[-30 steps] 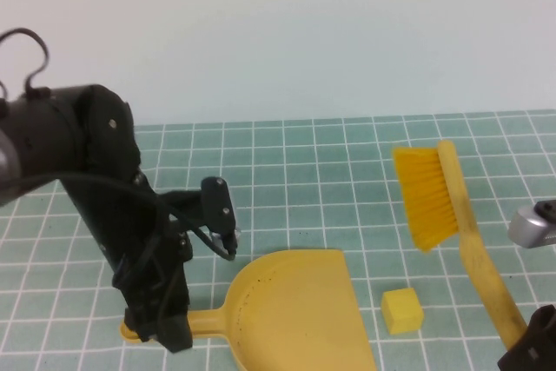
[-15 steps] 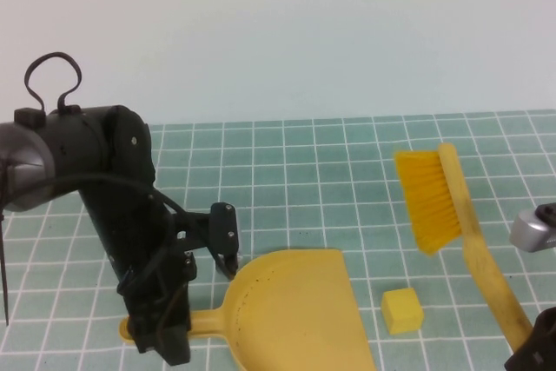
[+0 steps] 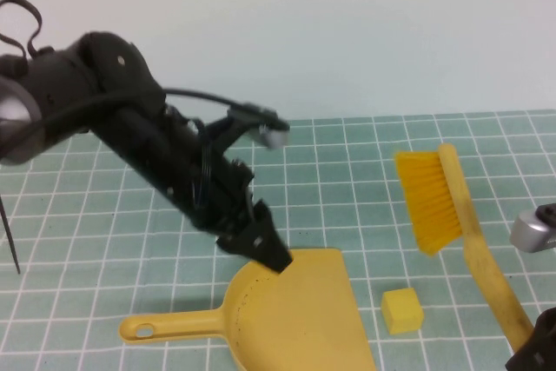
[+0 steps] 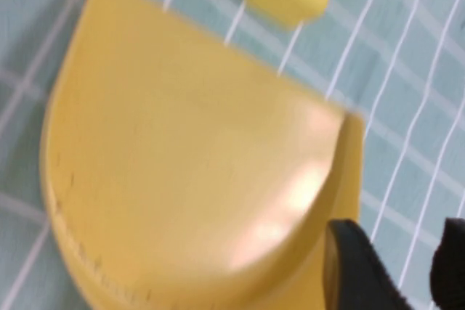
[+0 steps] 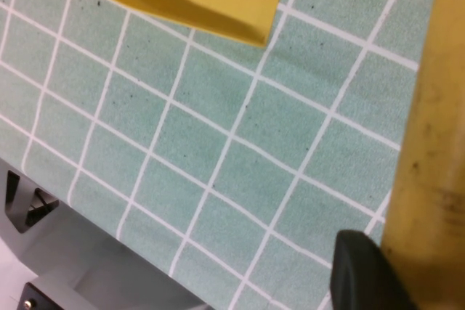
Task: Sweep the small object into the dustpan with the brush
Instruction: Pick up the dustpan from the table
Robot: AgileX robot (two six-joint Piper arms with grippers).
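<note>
**Grippers over the dustpan and on the brush**

I am stretching my left arm down across the tiled mat, my left gripper [image 3: 276, 260] poised at the rounded back rim of the dustpan [image 3: 295, 319]; its jaws are standing apart, gripping nothing. My right gripper [image 3: 532, 347] is clamping the brush [image 3: 452, 215] by its handle, bristles raised. The small object [image 3: 402, 310] is lying beside the dustpan.
</note>
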